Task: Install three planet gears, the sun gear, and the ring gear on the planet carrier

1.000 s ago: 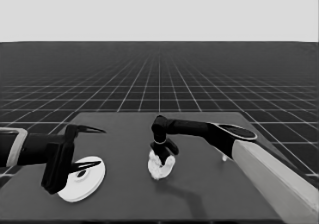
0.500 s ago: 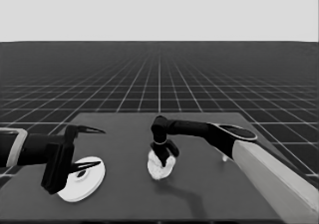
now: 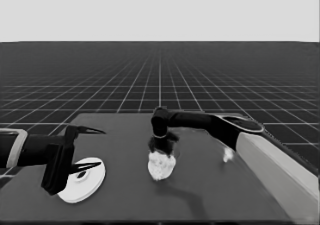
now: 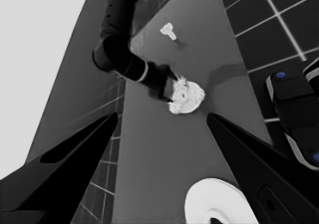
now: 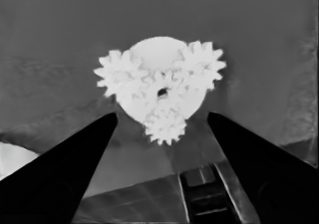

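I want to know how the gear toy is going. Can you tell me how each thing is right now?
Smaller round part: flat on the table, gears on it.
Gears: three around its rim, a fourth at the centre.
Larger round part: flat on the table, not yet installed.
Thin white piece: lying apart, untouched.
Right gripper: above the gears, open, empty.
Left gripper: waiting over the larger round part, open.

No readable text anywhere.

No letters, numbers, labels, brand marks or signs stand on any surface in the three views; nothing can be read.
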Motion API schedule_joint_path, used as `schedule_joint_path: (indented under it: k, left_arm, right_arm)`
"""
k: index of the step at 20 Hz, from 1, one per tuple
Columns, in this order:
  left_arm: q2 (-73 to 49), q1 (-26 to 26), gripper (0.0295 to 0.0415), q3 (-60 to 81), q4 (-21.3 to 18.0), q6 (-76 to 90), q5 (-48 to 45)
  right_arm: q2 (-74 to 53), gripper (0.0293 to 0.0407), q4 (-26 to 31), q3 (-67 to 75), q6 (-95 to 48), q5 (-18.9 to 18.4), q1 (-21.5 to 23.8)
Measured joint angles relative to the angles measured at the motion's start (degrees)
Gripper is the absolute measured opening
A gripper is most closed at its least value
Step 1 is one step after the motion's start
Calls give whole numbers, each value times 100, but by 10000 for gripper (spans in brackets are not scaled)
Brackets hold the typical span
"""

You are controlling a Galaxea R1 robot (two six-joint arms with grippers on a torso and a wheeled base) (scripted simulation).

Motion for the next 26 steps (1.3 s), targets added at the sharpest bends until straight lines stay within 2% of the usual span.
schedule_joint_path:
  k: [1,3,8,9,10,11,13,18,19,20,21,22,23,24,26]
  left_arm:
    - [0,0,385,0,0,0,0]
    - [0,0,385,0,0,0,0]
    - [0,0,385,0,0,0,0]
    - [0,0,385,0,0,0,0]
    - [0,0,385,0,0,0,0]
    - [0,0,385,0,0,0,0]
    - [0,0,385,0,0,0,0]
    - [0,0,385,0,0,0,0]
    - [-359,950,403,-325,1837,-2777,1964]
    - [196,1319,411,-1040,1467,-5207,3737]
    - [758,1444,400,-1943,505,-6293,4356]
    - [1091,1527,392,-2693,-173,-6766,4505]
    - [1294,1582,388,-3225,-592,-6967,4554]
    - [1425,1616,386,-3581,-843,-7052,4581]
    - [1563,1649,385,-3960,-1082,-7100,4610]
  right_arm:
    - [-9,388,100,47,-846,-15,125]
    - [-19,385,201,79,-1647,-17,235]
    - [-27,385,256,89,-2048,-11,283]
    - [-1608,404,-996,2711,-4421,834,-428]
    - [-4037,395,-1749,4753,-5920,1329,-1109]
    - [-5552,389,-2192,5951,-6802,1615,-1475]
    - [-6885,385,-2606,7094,-7626,1891,-1782]
    - [-7495,385,-2812,7653,-8032,2031,-1911]
    - [-7513,385,-2819,7670,-8044,2035,-1914]
    - [-7523,385,-2823,7679,-8052,2038,-1916]
    - [-7529,385,-2825,7685,-8056,2039,-1917]
    - [-7532,385,-2826,7688,-8059,2040,-1918]
    - [-7534,385,-2827,7690,-8060,2040,-1918]
    - [-7535,385,-2828,7692,-8061,2041,-1918]
    - [-7537,385,-2828,7693,-8062,2041,-1918]
